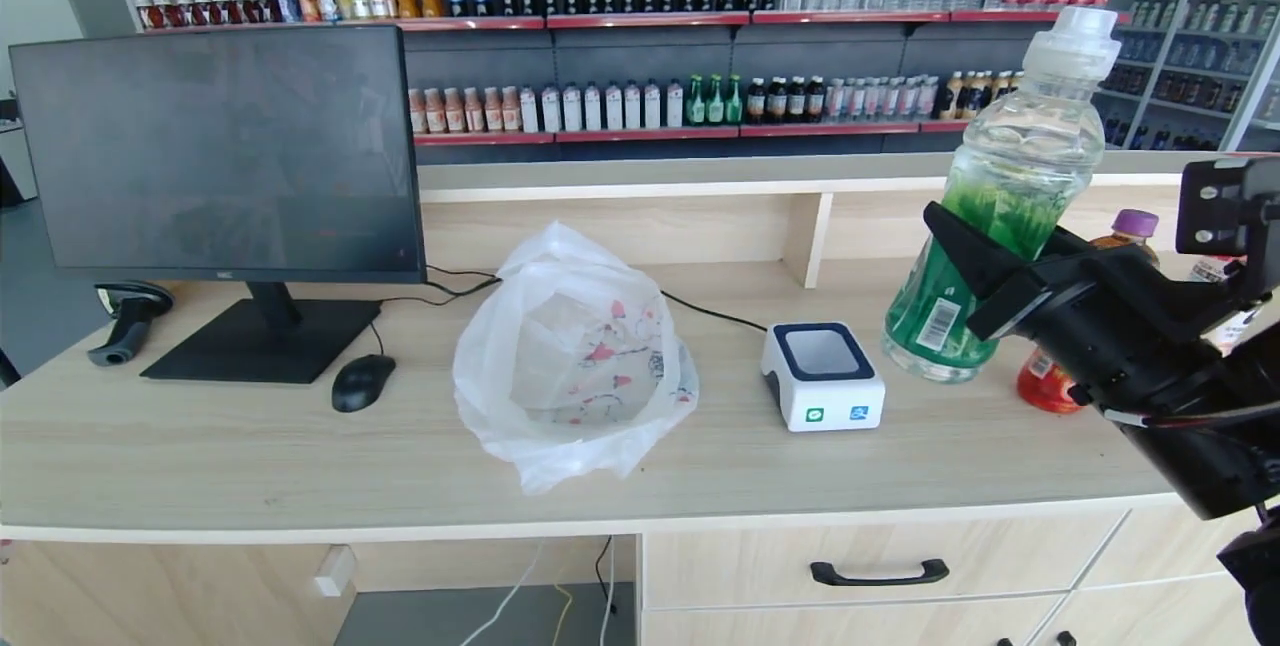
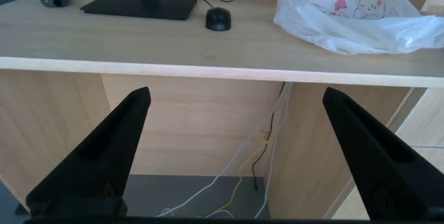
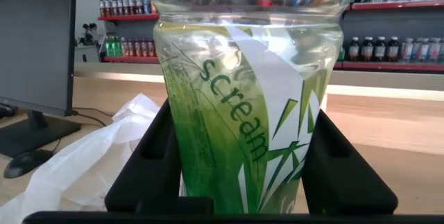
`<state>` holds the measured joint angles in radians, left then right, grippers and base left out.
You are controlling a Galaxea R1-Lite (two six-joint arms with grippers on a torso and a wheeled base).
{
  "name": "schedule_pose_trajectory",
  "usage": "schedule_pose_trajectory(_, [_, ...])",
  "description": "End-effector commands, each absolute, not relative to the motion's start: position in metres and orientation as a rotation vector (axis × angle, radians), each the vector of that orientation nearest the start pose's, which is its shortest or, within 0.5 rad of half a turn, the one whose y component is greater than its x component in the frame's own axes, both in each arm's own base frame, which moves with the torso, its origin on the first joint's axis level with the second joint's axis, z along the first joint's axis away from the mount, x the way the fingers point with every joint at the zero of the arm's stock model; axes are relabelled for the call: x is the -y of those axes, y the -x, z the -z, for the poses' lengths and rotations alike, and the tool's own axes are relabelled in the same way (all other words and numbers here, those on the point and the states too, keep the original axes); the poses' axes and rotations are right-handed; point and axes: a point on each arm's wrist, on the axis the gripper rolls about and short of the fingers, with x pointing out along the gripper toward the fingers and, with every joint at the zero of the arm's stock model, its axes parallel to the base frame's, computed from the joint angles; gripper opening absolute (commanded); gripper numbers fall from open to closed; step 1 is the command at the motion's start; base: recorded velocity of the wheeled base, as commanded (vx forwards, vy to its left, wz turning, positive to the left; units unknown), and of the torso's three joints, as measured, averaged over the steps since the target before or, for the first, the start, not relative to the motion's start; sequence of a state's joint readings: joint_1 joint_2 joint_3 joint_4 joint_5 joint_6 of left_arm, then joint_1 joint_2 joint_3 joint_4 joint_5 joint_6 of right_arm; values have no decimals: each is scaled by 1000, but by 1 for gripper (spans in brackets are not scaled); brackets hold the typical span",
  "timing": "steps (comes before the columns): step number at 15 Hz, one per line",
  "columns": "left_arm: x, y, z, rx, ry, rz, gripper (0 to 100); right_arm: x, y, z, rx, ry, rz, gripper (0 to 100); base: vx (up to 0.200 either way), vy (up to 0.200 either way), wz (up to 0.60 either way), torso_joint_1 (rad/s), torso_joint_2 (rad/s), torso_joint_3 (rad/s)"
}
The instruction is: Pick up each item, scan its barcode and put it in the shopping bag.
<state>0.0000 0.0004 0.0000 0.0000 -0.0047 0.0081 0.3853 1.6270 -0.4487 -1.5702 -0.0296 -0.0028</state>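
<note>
The right gripper (image 1: 988, 254) pinches a green-labelled bottle (image 1: 1012, 166) between its fingers, tilted over the surface (image 1: 250, 456) right of the scanner (image 1: 822, 378). The left gripper (image 2: 236, 98) hangs below the surface edge, fingers spread wide and empty.

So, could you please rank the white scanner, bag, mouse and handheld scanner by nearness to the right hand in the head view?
From the right hand:
1. White scanner, just left of it.
2. Bag, mid-counter.
3. Mouse, beside the monitor stand.
4. Handheld scanner, far left.
</note>
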Motion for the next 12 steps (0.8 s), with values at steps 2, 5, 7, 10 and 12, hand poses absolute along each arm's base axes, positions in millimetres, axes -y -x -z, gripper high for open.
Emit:
schedule_pose_trajectory(2, [0,23,-75,0,-8,5,100,-93,-229,-206,383,-80,-351,0,0,200,0,0,7,0])
schedule_pose_trajectory(5, [0,23,-75,0,-12,5,100,-93,-229,-202,370,-73,-352,0,0,0,0,0,0,0])
schedule_pose_trajectory(7, [0,23,-75,0,-9,5,100,-92,-230,-200,362,-70,-349,0,0,0,0,0,0,0])
schedule_pose_trajectory(10, [0,23,-75,0,-11,5,100,-93,-230,-200,361,-67,-347,0,0,0,0,0,0,0])
schedule_pose_trajectory(12, [0,23,-75,0,-11,5,100,-93,-230,-200,360,-68,-344,0,200,0,0,-5,2,-2])
